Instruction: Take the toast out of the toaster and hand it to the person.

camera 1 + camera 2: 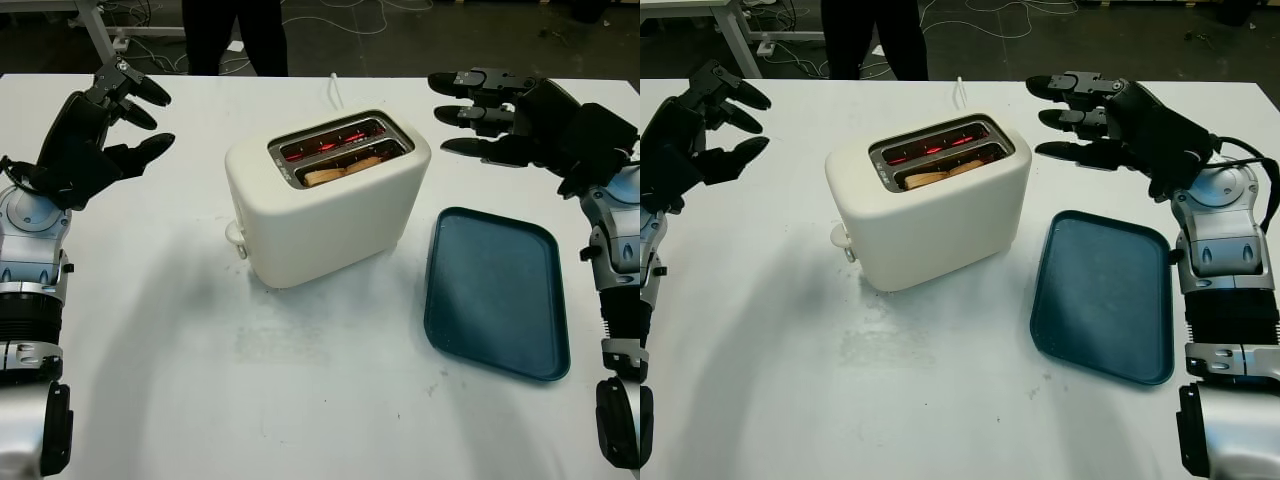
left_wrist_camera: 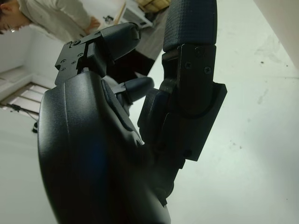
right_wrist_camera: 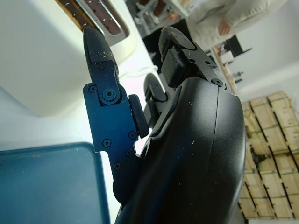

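Left eye view: the white toaster [image 1: 328,195] sits mid-table with its slots glowing red, and the toast [image 1: 340,169] lies low in the nearer slot, below the rim. The right hand [image 1: 500,115] hovers beside the toaster's far right corner, released and holding nothing; the left hand [image 1: 105,125] hangs well off to the left, also open and empty. A blue tray [image 1: 497,291] lies to the right, and a person [image 1: 235,35] stands at the far edge of the table. I'd say waiting for the toaster is the step in hand. To do the reach well afterwards, the right hand should come over the slot from above, pinch only the toast's top edge, keep clear of the hot metal, and lift straight up.
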